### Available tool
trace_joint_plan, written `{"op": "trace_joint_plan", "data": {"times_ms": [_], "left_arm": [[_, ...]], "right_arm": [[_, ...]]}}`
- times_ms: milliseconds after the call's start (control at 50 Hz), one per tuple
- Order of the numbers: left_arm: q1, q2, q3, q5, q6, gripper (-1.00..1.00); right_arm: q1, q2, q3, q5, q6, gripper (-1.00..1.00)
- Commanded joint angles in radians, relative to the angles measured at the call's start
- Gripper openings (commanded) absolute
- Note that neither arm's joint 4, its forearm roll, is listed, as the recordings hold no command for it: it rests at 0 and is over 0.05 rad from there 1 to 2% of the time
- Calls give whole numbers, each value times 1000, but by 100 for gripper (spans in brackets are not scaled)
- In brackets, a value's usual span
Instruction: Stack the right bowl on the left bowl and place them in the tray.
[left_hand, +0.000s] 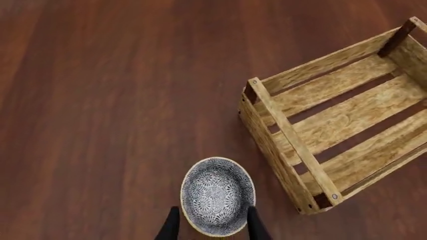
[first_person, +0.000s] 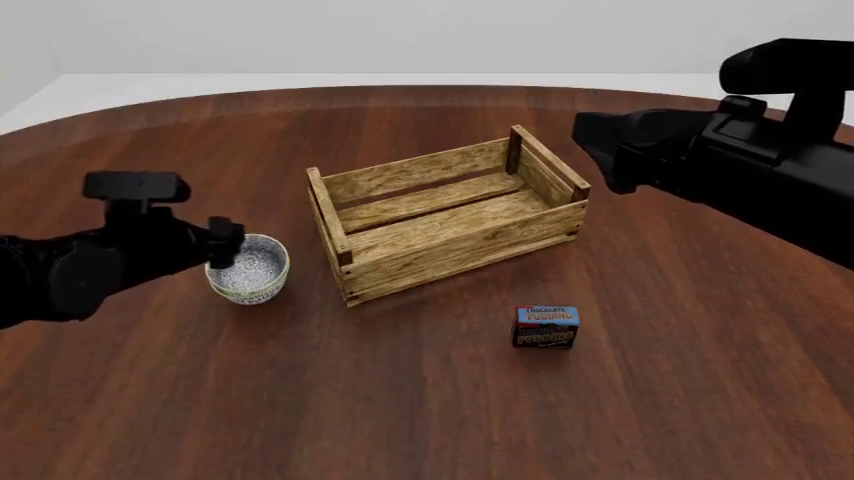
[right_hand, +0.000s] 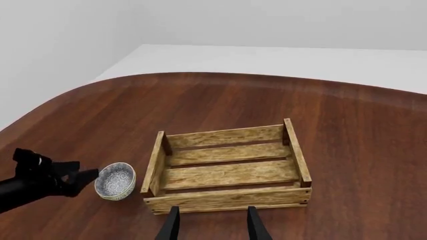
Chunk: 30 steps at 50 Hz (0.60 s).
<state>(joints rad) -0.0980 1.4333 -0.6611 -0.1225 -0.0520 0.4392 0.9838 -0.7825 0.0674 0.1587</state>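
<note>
Black left gripper (first_person: 230, 243) straddles the bowl (first_person: 248, 269), jaws apart at its rim, grip unconfirmed. Next: clamp, lift, carry right into the tray (first_person: 447, 213). Right gripper (right_hand: 210, 225) hovers open, empty.

Both arms are rendered in uniform matte black, with no markings, cables or screws to be made out. The left arm (first_person: 80, 270) is built of rounded, bulky segments, topped by a flat rectangular block. The right arm (first_person: 747, 160) is made of heavier, boxy housings with bevelled edges. Each gripper is seen in its wrist view as two slim, tapering black fingers (left_hand: 171, 227) (right_hand: 172, 227).
</note>
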Motion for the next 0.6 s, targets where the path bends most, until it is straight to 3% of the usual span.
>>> {"op": "trace_joint_plan", "data": {"times_ms": [20,420,600], "left_arm": [[-40,-16,-11,34,56,100],[-77,79,-41,10,126,100],[-87,176,-52,-38,111,100]], "right_arm": [[-2,-2,-1,2,-2,100],[1,-8,0,6,0,100],[2,-4,2,3,-1,100]]}}
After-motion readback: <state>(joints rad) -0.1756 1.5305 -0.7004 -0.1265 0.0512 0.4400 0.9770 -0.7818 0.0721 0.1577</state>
